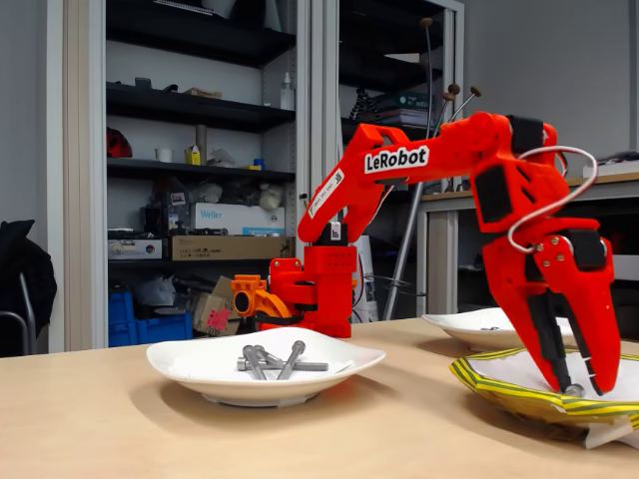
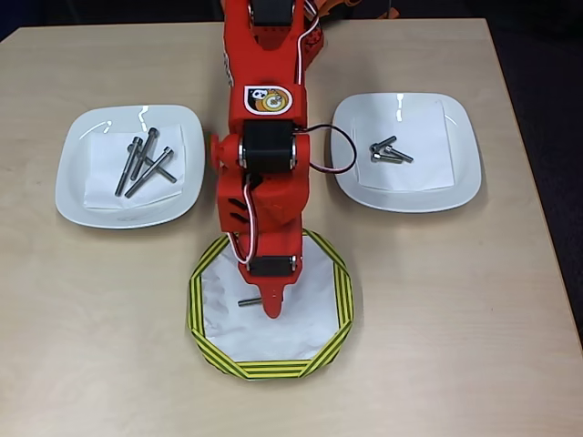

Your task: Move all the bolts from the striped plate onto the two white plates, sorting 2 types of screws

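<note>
Fixed view: red arm (image 1: 399, 175) rising from base at back of table (image 1: 120, 419), upper link slanting up to right, forearm level, wrist bent sharply down. Gripper (image 1: 581, 387) pointing nearly straight down over striped plate (image 1: 519, 389) at right, tips down inside rim. Fingers (image 1: 551, 344) a narrow gap apart, w/ small grey bolt (image 1: 572, 390) at tips; clamped or just touching — can't tell. White wire looped beside wrist. Left white plate (image 1: 200, 364) in foreground w/ long bolts (image 1: 275, 361) piled crosswise in centre. Right white plate (image 1: 464, 324) behind gripper, partly hidden. Shelving w/ boxes in background.

Overhead view: arm reaching from top edge down centre of table (image 2: 91, 346), gripper (image 2: 271, 305) over striped plate (image 2: 205, 319), slightly above plate's middle. One short bolt (image 2: 249, 301) lying roughly level on plate's white centre, its right end at gripper tip. Jaw spacing hidden by gripper body from above. Left white plate (image 2: 77, 191) w/ approx. four long bolts (image 2: 141, 164) on white paper liner, leaning diagonal, overlapping. Right white plate (image 2: 460, 182) w/ a few short bolts (image 2: 387, 152) bunched just left of its middle, on similar liner. White plates well apart, either side of arm; striped plate between and nearer bottom edge.
</note>
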